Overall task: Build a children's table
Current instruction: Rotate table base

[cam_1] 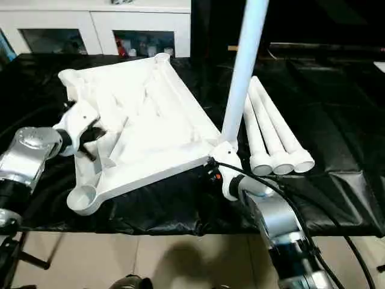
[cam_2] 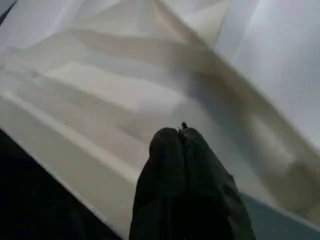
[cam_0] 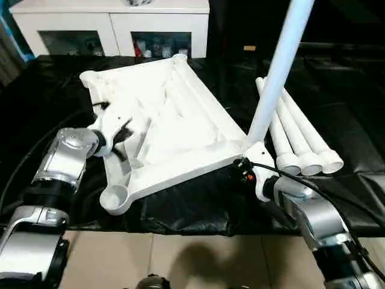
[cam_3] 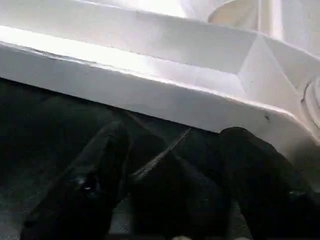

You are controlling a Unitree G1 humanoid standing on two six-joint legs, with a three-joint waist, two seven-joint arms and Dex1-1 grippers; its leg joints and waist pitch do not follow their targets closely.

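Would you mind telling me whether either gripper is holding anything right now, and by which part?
Nothing is held. The left gripper is shut and empty over the table top's ribbed underside; the right gripper is open beside its near corner, where one leg stands.

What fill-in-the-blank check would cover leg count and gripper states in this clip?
1. One leg stands in the table top's corner socket; ____ more legs lie on the black sheet.
2. The table top lies with its ribbed underside facing ____.
3. The left gripper's fingers are ____.
4. The right gripper's fingers are ____.

Missing: three; up; shut; open
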